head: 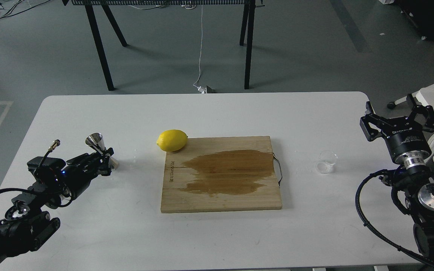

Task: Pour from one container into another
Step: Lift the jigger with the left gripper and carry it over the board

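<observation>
So far only half the setup looks ready: the left gripper (107, 158) is closed around the lower cone of the steel jigger (97, 143), holding it tilted over the white table (89, 233) near the left edge, its open mouth up and leaning away from the arm. The clear cup (326, 162) stands upright on the table well to the right, beside the handle end of the wooden cutting board (220, 199), and nothing touches it. The right gripper (399, 118) hangs raised beyond and to the right of the cup, fingers spread and empty. A lemon (172, 140) rests at the board's far left corner, and a dark wet stain covers the board's middle. By my reading, the step in hand is carrying the jigger over toward the board's middle. Fetching the cup would call for the right gripper to come down and in around its thin wall, close gently, then carry it level across the board to the jigger's mouth; whether the cup holds any liquid I cannot tell.
</observation>
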Robot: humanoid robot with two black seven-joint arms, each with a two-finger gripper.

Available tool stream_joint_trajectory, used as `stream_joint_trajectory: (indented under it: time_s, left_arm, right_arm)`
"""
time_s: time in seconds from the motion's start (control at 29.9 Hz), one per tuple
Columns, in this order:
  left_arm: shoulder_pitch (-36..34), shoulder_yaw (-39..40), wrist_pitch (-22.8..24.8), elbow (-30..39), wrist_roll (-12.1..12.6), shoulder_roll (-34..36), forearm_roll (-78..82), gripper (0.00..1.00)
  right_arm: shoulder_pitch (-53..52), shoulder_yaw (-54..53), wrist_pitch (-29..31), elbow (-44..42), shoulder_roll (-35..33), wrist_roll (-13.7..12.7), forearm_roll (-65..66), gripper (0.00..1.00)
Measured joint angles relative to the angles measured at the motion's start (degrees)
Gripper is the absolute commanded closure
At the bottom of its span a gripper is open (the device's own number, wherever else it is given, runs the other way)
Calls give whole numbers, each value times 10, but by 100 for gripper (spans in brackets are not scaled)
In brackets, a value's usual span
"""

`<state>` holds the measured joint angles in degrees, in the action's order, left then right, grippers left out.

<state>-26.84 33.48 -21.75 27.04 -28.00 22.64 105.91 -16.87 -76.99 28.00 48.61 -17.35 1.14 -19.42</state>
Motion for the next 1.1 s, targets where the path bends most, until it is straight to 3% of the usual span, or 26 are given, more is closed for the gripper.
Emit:
stream_joint_trajectory:
  time_s: [0.27,0.6,0.77,1.1]
  left_arm:
    - [-41,0,8,29,0,30,1,95]
    - [-166,-56,90,98,0,48,1,95]
    - [-204,-57,128,115,0,3,-1,96]
    - [-232,-60,139,119,0,-123,2,95]
  right_arm:
    - [-2,1,0,0,0,0,1,1]
    - [-6,1,0,-1,-3,0,2,1]
    - [-6,2,0,-3,-3,0,2,1]
    - [-10,4,0,-9,-15,-1,3,1]
